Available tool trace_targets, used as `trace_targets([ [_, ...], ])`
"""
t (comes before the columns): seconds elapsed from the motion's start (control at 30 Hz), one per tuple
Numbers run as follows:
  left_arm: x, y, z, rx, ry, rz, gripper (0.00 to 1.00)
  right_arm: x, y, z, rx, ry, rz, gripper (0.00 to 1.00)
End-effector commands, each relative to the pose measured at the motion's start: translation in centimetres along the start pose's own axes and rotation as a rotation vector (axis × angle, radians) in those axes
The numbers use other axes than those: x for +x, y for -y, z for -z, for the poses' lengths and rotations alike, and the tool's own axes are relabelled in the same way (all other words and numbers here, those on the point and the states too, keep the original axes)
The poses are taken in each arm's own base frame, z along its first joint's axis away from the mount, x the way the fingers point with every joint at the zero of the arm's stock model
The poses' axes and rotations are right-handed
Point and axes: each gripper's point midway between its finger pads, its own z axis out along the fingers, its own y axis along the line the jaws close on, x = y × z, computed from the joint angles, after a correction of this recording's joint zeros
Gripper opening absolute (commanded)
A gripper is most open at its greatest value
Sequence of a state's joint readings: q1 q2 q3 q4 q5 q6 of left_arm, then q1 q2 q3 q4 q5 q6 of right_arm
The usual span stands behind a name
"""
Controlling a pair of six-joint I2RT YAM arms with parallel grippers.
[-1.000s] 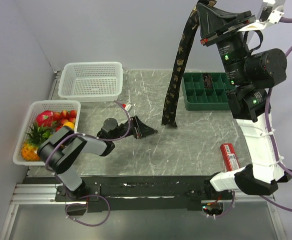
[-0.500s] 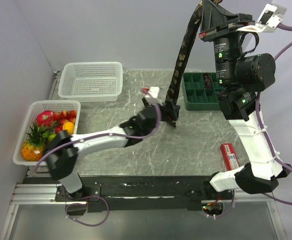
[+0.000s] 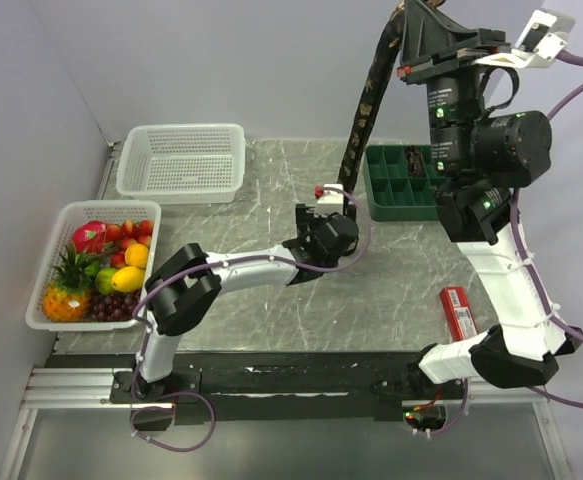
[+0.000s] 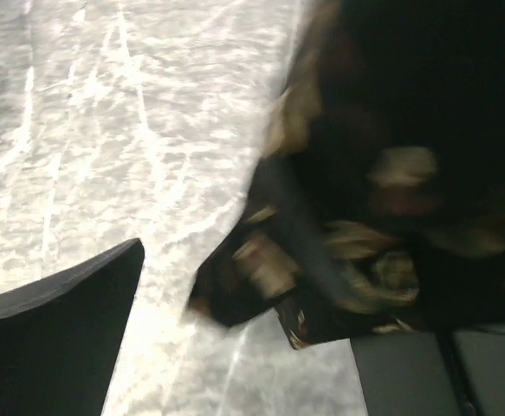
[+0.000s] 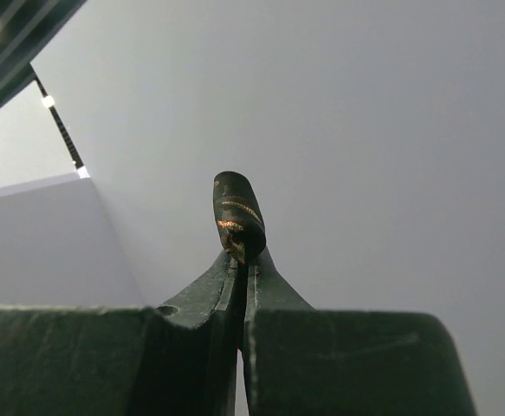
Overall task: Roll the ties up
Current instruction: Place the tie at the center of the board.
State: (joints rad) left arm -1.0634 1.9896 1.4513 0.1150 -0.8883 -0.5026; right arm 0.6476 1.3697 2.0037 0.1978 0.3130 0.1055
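tie: one long dark tie (image 3: 367, 100) with tan speckles hangs in a near-straight strip. it runs from the top, right of centre, of the overhead view down to mid-frame.
tie top end: a short stub (image 5: 237, 212) sticks up past the fingertips in the middle of the right wrist view.
tie bottom end: the wider pointed tip (image 4: 339, 269) fills the right half of the left wrist view, blurred and bunched, low over the counter (image 3: 401, 290). whether it touches the counter cannot be told.
right pincer: the right pincer (image 3: 406, 10) is raised high and squeezed tight on the narrow top end, with its jaws pressed together (image 5: 242, 260).
left pincer: the left pincer (image 3: 339, 228) is spread wide and has nothing in its grasp. it sits at the tie's lower tip, one finger (image 4: 61, 329) at the lower left of its own view and the other at the lower right, so the fabric lies between and just ahead of them.
nearby: a green compartment tray (image 3: 403, 185) sits just right of the hanging strip, and a white basket (image 3: 181, 160) sits at upper left.
handling: the fabric looks light, limp and likely slick. it drapes and folds under its own weight, so it will sag and twist wherever it is unsupported, and it can slide out of a shallow pinch.
where to take hold: probably flat across the wide tip, a little above the point, so the first turn of the roll starts square. the top end needs to be kept taut enough to stop the strip bunching.
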Motion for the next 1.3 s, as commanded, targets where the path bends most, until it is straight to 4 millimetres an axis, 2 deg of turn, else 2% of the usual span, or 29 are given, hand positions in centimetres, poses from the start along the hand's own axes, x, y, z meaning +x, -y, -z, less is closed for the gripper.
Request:
trace_targets([
  [0.0,-1.9,-2.6,-1.6,-0.058,0.056,0.075,0.83,-5.6,-0.7,1.7,-0.036,0.100,-0.042,0.00],
  [0.03,-2.0,-3.4,-1.3,-0.057,0.064,0.068,0.61,-5.8,-0.7,2.0,-0.038,0.099,-0.046,0.00],
  [0.13,-3.7,-5.4,-1.1,-0.103,0.103,0.054,0.32,-5.6,0.1,3.3,-0.022,0.092,-0.039,0.00],
  [0.2,-4.5,-6.7,-1.4,-0.120,0.115,0.016,0.24,-5.2,0.8,4.3,-0.006,0.080,-0.029,0.00],
  [0.23,-4.8,-7.6,-1.4,-0.130,0.119,0.006,0.07,-5.3,0.9,4.6,-0.006,0.082,-0.025,0.00],
  [0.27,-4.9,-8.3,-1.5,-0.140,0.122,-0.006,0.01,-5.1,1.1,5.2,-0.007,0.077,-0.028,0.00],
  [0.37,-6.0,-11.7,-2.0,-0.196,0.123,-0.031,0.01,-5.1,1.1,6.1,-0.023,0.068,-0.039,0.00],
  [0.4,-5.9,-13.9,-2.1,-0.248,0.118,-0.052,0.01,-4.9,0.9,6.2,-0.033,0.058,-0.040,0.00],
  [0.43,-7.7,-14.9,-1.3,-0.263,0.152,-0.031,0.01,-4.7,1.0,6.3,-0.032,0.048,-0.037,0.00],
  [0.5,-8.0,-17.5,-0.5,-0.312,0.155,-0.073,0.01,-3.8,1.2,6.6,-0.027,0.015,-0.021,0.00],
  [0.53,-10.0,-18.7,0.7,-0.343,0.195,-0.052,0.01,-2.6,1.6,6.8,-0.015,-0.011,-0.010,0.00],
  [0.6,-10.9,-20.4,2.0,-0.377,0.204,-0.101,0.01,-2.2,2.4,7.6,0.008,-0.024,0.009,0.00],
  [0.63,-12.3,-20.8,3.0,-0.371,0.225,-0.089,0.01,0.0,3.4,8.3,0.042,-0.065,0.025,0.00],
  [0.67,-12.4,-20.9,3.3,-0.363,0.209,-0.109,0.01,-0.4,4.2,9.1,0.063,-0.059,0.038,0.00],
  [0.7,-12.6,-20.7,3.5,-0.347,0.197,-0.114,0.01,0.4,4.8,9.8,0.084,-0.078,0.045,0.00],
  [0.73,-12.6,-20.6,3.7,-0.335,0.184,-0.116,0.01,2.2,6.5,11.2,0.146,-0.112,0.057,0.00],
  [0.8,-10.8,-20.2,3.6,-0.315,0.121,-0.148,0.01,4.0,8.0,12.7,0.192,-0.141,0.070,0.00],
  [0.83,-9.5,-20.1,3.2,-0.322,0.096,-0.170,0.01,6.3,9.8,14.5,0.251,-0.203,0.103,0.00],
  [0.9,-6.7,-20.3,2.8,-0.344,0.040,-0.193,0.01,8.9,12.8,17.1,0.379,-0.246,0.082,0.00],
  [0.93,-4.1,-20.1,2.1,-0.347,-0.013,-0.234,0.01,12.4,14.6,19.8,0.415,-0.309,0.100,0.00],
  [1.0,-0.9,-19.9,2.1,-0.381,-0.070,-0.293,0.01,15.2,17.6,22.8,0.508,-0.343,0.098,0.00],
  [1.03,2.1,-20.2,1.5,-0.413,-0.116,-0.354,0.01,17.6,19.7,25.4,0.553,-0.390,0.126,0.00],
  [1.07,3.7,-19.9,1.4,-0.428,-0.129,-0.364,0.01,18.9,21.0,27.2,0.602,-0.424,0.100,0.00],
  [1.1,4.6,-20.4,1.5,-0.477,-0.152,-0.416,0.01,18.7,23.8,28.3,0.677,-0.409,0.111,0.00],
  [1.13,7.4,-20.9,1.0,-0.514,-0.193,-0.478,0.01,19.2,25.1,30.0,0.708,-0.426,0.102,0.00],
  [1.17,8.7,-20.7,0.8,-0.523,-0.209,-0.478,0.01,19.4,26.2,30.9,0.756,-0.422,0.064,0.00],
  [1.2,8.9,-19.9,0.4,-0.525,-0.209,-0.469,0.01,19.8,27.0,31.7,0.765,-0.453,0.054,0.00],
  [1.23,10.5,-20.0,0.3,-0.528,-0.241,-0.502,0.01,18.5,28.6,32.3,0.819,-0.419,0.064,0.00],
  [1.27,11.0,-19.1,0.4,-0.499,-0.247,-0.504,0.01,18.1,29.2,32.5,0.836,-0.409,0.063,0.00],
])
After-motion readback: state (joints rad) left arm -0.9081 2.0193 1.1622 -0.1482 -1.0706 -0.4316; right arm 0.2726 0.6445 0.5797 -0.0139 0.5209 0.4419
